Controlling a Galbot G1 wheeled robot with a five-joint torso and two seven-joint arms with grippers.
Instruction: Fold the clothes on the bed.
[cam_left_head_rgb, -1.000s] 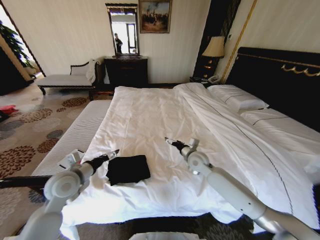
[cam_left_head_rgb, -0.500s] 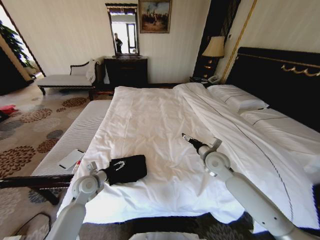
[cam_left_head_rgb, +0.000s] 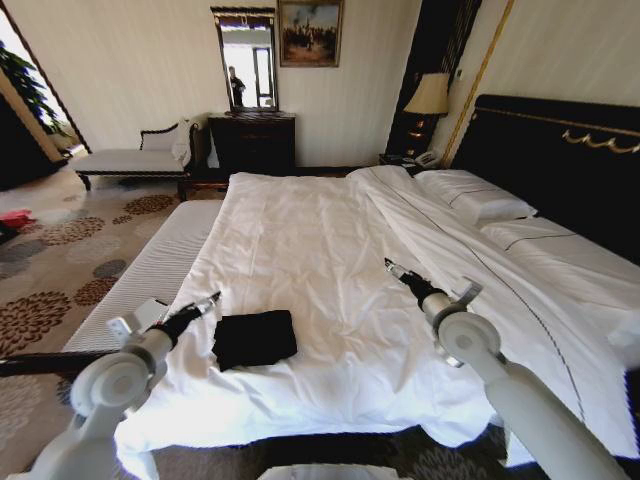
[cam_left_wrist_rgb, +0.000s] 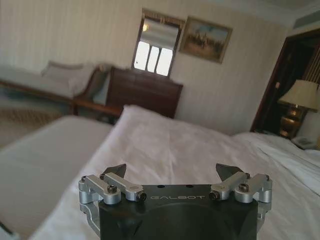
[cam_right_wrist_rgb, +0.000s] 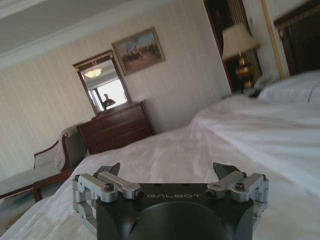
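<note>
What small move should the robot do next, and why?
Probably pull both arms back a bit more. The T-shirt already lies as a compact folded square on the bed, and the left gripper and right gripper hover open, apart from it.

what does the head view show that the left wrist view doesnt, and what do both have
Head view alone: the folded black cotton T-shirt lying on the white bed, the left gripper beside it, the right gripper over mid-bed, the tall black headboard and the patterned carpet.

Left wrist view alone: the left gripper close up, fingers spread open, nothing between them.

Both: white bedding, dark wooden dresser, mirror, framed painting, lamp.
</note>
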